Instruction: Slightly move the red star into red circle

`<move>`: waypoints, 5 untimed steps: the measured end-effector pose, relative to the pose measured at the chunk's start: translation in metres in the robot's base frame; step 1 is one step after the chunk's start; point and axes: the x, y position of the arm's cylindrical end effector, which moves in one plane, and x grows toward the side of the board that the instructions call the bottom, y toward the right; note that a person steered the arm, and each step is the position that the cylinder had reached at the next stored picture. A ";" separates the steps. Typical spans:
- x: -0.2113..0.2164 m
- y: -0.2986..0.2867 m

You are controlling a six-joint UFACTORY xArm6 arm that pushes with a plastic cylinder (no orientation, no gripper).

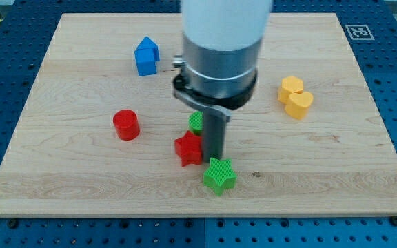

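The red star [188,149] lies near the middle of the wooden board [81,186]. The red circle [125,125], a short cylinder, stands to its left with a gap between them. My tip [214,156] is down on the board, right against the star's right side. A green star [219,175] lies just below my tip. A small green block [196,122] shows just above the red star, partly hidden by the rod.
A blue cube and a blue triangle stand touching at the view's upper left. Two yellow blocks [294,96] sit touching at the right. The arm's large grey body [220,48] hides the board's upper middle. A marker tag [356,32] is at the top right corner.
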 end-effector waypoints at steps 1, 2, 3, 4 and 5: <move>0.000 -0.018; 0.000 -0.032; -0.004 -0.059; -0.012 -0.070; -0.012 -0.072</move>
